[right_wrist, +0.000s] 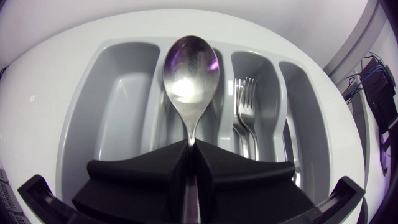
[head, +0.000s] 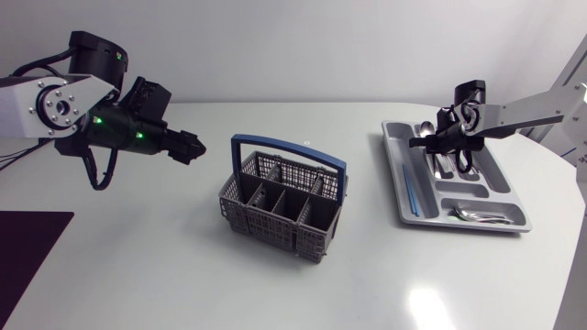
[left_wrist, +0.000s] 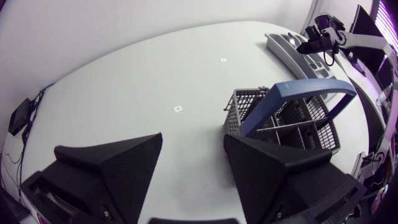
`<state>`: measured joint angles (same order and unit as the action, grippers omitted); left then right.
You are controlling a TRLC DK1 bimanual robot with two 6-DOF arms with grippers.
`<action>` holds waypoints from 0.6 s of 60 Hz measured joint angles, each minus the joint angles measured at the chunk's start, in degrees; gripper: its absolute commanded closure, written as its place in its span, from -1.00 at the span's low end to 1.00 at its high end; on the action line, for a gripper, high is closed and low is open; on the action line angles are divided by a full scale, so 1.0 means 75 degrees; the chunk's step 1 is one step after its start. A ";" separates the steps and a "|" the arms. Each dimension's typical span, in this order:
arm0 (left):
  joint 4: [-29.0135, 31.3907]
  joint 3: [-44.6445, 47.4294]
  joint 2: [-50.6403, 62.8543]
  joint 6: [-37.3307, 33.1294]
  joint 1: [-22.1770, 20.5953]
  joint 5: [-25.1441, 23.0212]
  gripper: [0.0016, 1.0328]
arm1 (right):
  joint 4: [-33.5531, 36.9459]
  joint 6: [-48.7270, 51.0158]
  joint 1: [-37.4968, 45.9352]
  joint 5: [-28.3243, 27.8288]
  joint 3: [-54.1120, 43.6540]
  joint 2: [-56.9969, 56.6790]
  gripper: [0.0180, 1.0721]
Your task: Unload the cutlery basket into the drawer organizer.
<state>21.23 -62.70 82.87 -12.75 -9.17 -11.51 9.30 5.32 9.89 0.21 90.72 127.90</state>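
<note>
1. Table (head: 183, 284): carries the basket and the organizer, well apart.
2. Drawer organizer (head: 396, 156): lies under the right gripper.
3. Cutlery basket (head: 275, 220): mid-table, blue handle upright.
4. Left gripper (left_wrist: 193, 146): fingers spread, holding nothing, near the basket.
5. Right gripper (right_wrist: 191, 149): pinching the spoon (right_wrist: 190, 71) by its handle over a middle compartment, beside the forks (right_wrist: 245, 106).

Setting: robotics laboratory, test station.
Worktop (head: 183, 275): plain white, glossy, with a rounded edge.
Installed equipment: left arm (head: 64, 105) and right arm (head: 537, 105) coming in from opposite sides; silver-grey links, black joints, exposed cabling, green indicator lights on the left.
Surface marks: small square markers (left_wrist: 178, 108).
Kitchen goods: only a cutlery basket (head: 284, 206) and a drawer organizer (head: 404, 197) with cutlery, well apart.
</note>
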 measured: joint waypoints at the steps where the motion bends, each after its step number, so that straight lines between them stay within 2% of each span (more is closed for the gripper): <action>1: 0.0000 0.0000 0.0000 0.0000 0.0000 -0.0003 -0.36 | -0.0006 0.0000 0.0000 0.0000 0.0000 -0.0003 0.38; 13: -0.0023 0.0015 0.0012 -0.0131 0.0000 -0.0087 -0.36 | -0.0216 0.0006 -0.0026 0.0210 -0.0691 -0.0705 -0.18; 22: -0.0047 0.0131 0.0073 -0.0315 0.0000 -0.0201 -0.35 | -0.0443 0.0114 -0.0318 0.0358 -0.2084 -0.2177 -0.20; 30: -0.0044 0.0291 0.0251 -0.0522 0.0000 -0.0210 -0.34 | -0.0507 0.0262 -0.1204 0.0341 -0.3821 -0.4033 -0.20; 36: -0.0044 0.0315 0.0530 -0.0685 -0.0055 -0.0221 -0.30 | -0.0216 0.0318 -0.1958 0.0239 -0.4800 -0.5155 -0.20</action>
<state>20.91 -60.34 86.85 -17.89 -9.58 -13.17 7.68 7.70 -4.80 2.00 54.72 89.23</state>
